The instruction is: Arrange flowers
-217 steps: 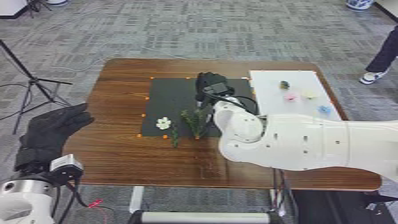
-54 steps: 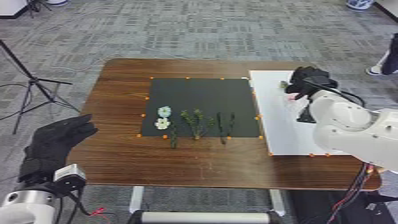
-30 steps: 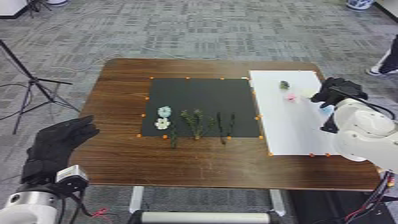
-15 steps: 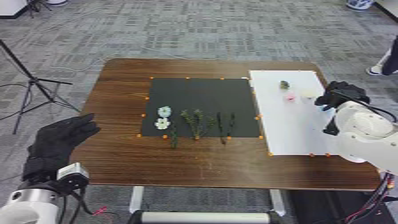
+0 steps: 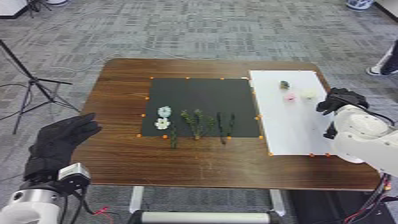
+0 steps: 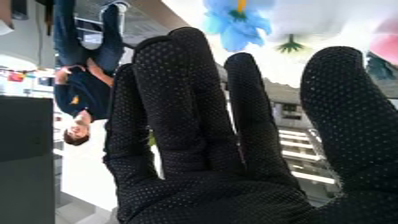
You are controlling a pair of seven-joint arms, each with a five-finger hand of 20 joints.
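Looks like smooth brown wood on the table (image 5: 178, 167); looks matt, like paper, on the black sheet (image 5: 200, 95) and the white sheet (image 5: 289, 127). Seems soft and cloth-like on the blue flower (image 6: 235, 36). Shows dotted matt fabric on the right hand (image 5: 341, 100), smooth, faintly glossy white plastic on the right arm (image 5: 366, 142), rough carpet on the floor (image 5: 204, 32)

The table (image 5: 124, 110) bears a black mat (image 5: 204, 95) and white sheet (image 5: 289, 132).
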